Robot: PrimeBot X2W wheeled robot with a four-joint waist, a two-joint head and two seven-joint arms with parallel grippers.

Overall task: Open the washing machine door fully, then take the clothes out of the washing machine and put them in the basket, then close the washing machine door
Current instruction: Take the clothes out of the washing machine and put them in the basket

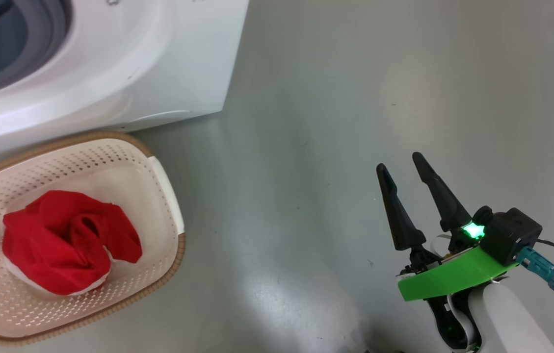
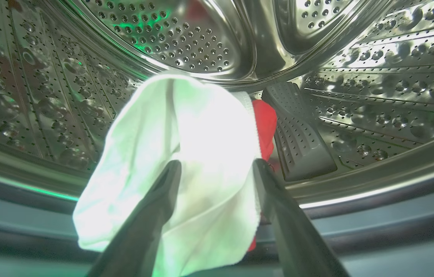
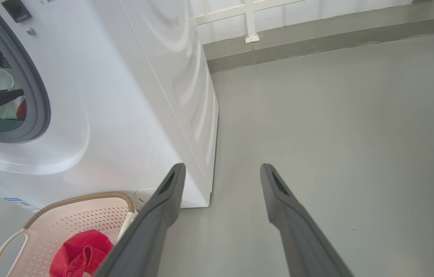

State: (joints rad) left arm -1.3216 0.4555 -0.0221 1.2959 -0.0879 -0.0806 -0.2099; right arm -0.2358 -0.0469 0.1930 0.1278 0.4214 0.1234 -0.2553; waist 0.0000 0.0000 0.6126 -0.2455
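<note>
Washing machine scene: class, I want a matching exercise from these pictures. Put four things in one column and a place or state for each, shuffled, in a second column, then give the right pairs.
Column one
1. basket
2. white cloth
3. right gripper
4. left gripper

Column two
A. open, above the grey floor
B. holds a red garment
C. open, fingers pointing into the steel drum
D. lying inside the steel drum

Pairs: 1-B, 2-D, 3-A, 4-C
</note>
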